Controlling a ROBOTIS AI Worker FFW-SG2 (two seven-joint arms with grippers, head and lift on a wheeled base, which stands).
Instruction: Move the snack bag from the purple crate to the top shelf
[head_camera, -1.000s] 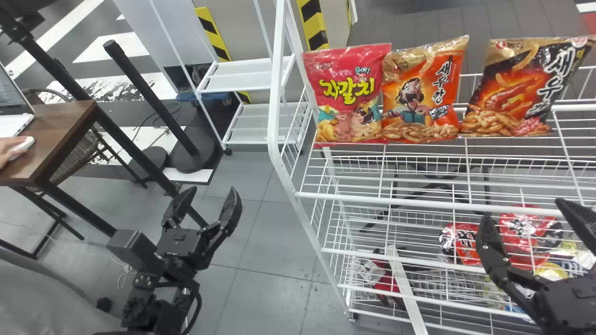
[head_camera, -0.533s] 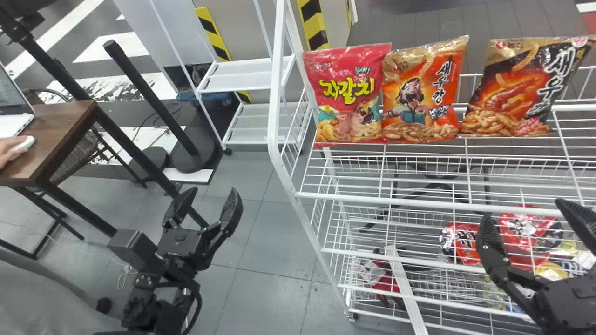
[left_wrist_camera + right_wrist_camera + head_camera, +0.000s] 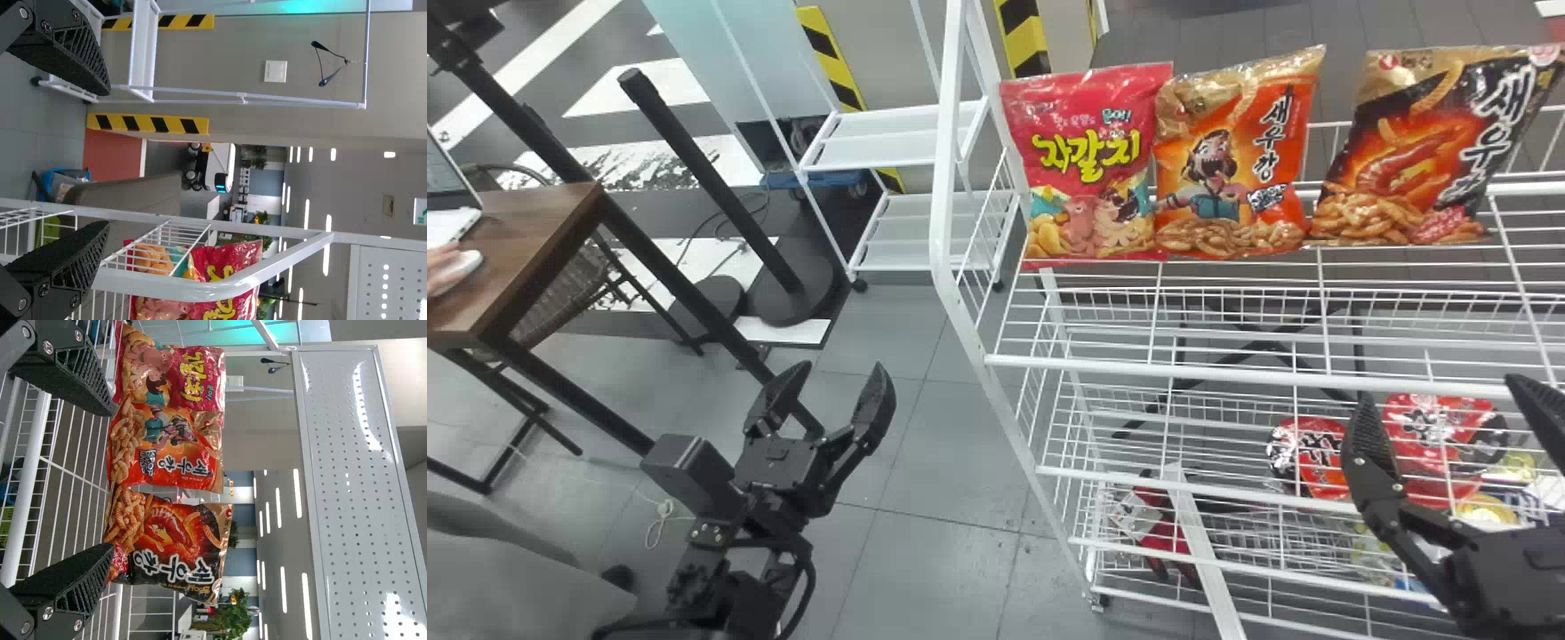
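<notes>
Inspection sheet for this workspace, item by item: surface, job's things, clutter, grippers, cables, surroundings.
Surface: top shelf of a white wire rack.
Job's things: red bag, orange bag and black-and-orange bag stand in a row on that shelf.
Clutter: two red packages behind the wires lower down.
Grippers: left gripper open over the floor beside the rack; right gripper open before the rack; both hold nothing.
Cables: pale cord on the floor; dark cable looping beside the left arm.
Surroundings: wooden table with a laptop; second white rack.
</notes>
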